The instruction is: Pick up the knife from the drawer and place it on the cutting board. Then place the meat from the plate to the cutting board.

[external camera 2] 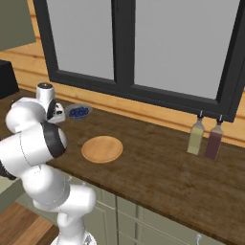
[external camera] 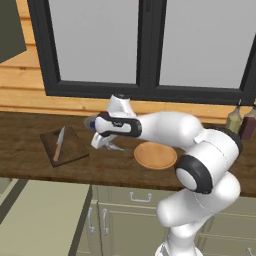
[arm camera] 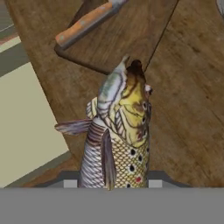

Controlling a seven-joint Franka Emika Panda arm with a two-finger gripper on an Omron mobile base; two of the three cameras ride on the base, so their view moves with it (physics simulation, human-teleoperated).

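Note:
My gripper (external camera: 103,142) is shut on the meat (arm camera: 118,135), a scaly fish that lies roughly level between the fingers, over the counter between the cutting board and the plate. The dark-brown cutting board (external camera: 70,150) lies to the gripper's left, and the knife (external camera: 59,144) with its wooden handle rests on it. In the hand view the knife's handle (arm camera: 85,24) and the board (arm camera: 127,41) are just beyond the fish's head. The round tan plate (external camera: 155,156) (external camera 2: 102,149) sits bare to the right. The olive-green drawer (external camera: 40,220) stands open below the counter.
A grey bowl of blue berries (external camera 2: 78,111) sits behind the arm near the window wall. Two bottles (external camera 2: 196,136) (external camera 2: 214,139) stand at the far right of the counter. Closed cabinet doors (external camera: 125,220) run under the counter.

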